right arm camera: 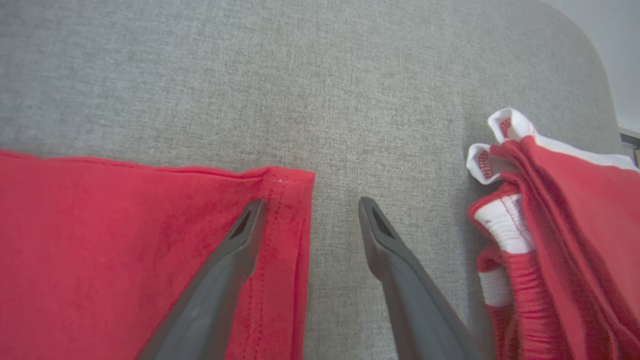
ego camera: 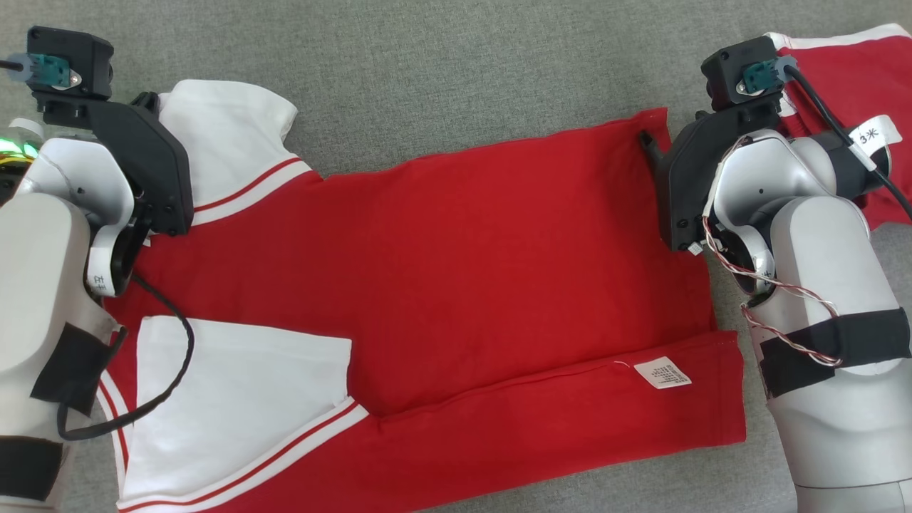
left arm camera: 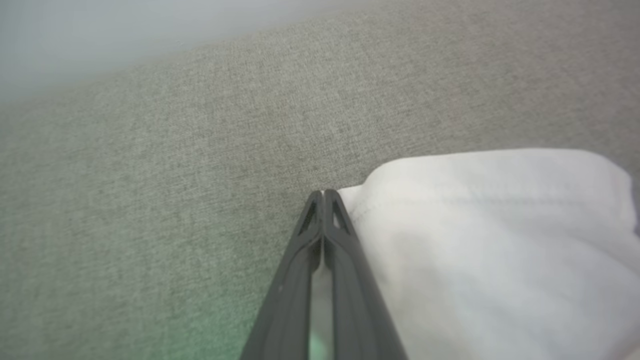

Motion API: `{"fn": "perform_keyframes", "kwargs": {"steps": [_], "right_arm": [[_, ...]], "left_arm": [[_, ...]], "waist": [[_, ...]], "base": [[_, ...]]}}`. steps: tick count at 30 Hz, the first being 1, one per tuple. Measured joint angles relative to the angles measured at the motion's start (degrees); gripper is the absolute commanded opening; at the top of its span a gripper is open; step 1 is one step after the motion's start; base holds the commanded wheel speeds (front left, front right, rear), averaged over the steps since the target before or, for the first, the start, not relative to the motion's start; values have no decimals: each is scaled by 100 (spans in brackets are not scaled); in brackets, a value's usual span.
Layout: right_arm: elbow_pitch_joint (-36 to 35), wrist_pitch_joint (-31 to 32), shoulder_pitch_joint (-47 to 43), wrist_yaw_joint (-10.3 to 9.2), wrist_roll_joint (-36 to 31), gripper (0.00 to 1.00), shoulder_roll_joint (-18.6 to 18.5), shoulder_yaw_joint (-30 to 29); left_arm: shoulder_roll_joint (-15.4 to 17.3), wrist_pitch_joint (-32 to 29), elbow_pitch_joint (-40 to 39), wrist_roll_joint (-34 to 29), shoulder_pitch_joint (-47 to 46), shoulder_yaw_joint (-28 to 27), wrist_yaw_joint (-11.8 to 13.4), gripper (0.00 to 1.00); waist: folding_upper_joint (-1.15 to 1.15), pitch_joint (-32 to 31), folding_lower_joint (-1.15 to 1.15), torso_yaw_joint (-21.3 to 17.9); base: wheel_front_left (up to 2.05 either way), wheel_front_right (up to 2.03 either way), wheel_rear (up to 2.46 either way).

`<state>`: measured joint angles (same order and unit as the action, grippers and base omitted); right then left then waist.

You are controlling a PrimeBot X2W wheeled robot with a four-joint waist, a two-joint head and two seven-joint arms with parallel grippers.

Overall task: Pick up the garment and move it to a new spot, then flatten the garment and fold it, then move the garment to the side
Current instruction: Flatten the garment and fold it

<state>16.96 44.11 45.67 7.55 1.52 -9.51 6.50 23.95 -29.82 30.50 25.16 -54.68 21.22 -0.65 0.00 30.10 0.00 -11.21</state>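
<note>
The garment [ego camera: 456, 242], a red T-shirt with white sleeves, lies sideways on the grey surface with its near long edge folded over, a white label [ego camera: 662, 372] showing. My left gripper [left arm camera: 322, 192] is shut at the hem of the far white sleeve [left arm camera: 475, 240], with white cloth showing between its fingers. My right gripper [right arm camera: 310, 210] is open at the shirt's far bottom corner [right arm camera: 285, 185]: one finger lies over the red hem, the other over bare grey cloth. The near sleeve [ego camera: 235, 385] lies flat.
A second red and white garment [ego camera: 855, 64] lies bunched at the far right, close beside my right gripper's outer finger [right arm camera: 400, 260]. The grey fabric surface [ego camera: 463, 71] stretches beyond the shirt; its rounded edge [right arm camera: 595, 65] shows in the right wrist view.
</note>
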Motion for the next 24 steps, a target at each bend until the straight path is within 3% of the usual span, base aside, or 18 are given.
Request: {"fn": "perform_keyframes", "kwargs": {"steps": [3,4,5,7,10,11,12,24], "right_arm": [[141,-87,48,0,113,84,2,21],[203,-126,73,0,115,73,13,35],[261,-149,112,0,115,53,20,44],[349,-230,176,0,115,43,34,86],[470,-341,249,0,115,37,33,147],[501,-378,265,0,112,27,20,172],[534,-407,276,0,109,0,12,204],[626,-894,250,0,258,0,-129,326]], "left_arm": [[31,-1,-53,16,29,-5,14,0],[35,-1,-75,20,36,-7,16,0],[40,-2,-90,31,38,-7,18,0],[43,-2,-122,44,44,-2,22,0],[40,-2,-154,57,44,13,23,0],[36,-1,-157,60,44,21,22,0],[33,-1,-160,68,44,26,22,0],[-69,570,-349,689,332,-330,-170,0]], "waist": [[0,11,0,-4],[0,18,0,-4],[0,25,0,-4],[0,35,0,2],[0,46,0,19],[0,45,0,26],[0,43,0,32],[0,-111,1,82]], "base": [[0,0,0],[0,0,0],[0,0,0],[0,0,0],[0,0,0],[0,0,0],[0,0,0],[0,0,0]]}}
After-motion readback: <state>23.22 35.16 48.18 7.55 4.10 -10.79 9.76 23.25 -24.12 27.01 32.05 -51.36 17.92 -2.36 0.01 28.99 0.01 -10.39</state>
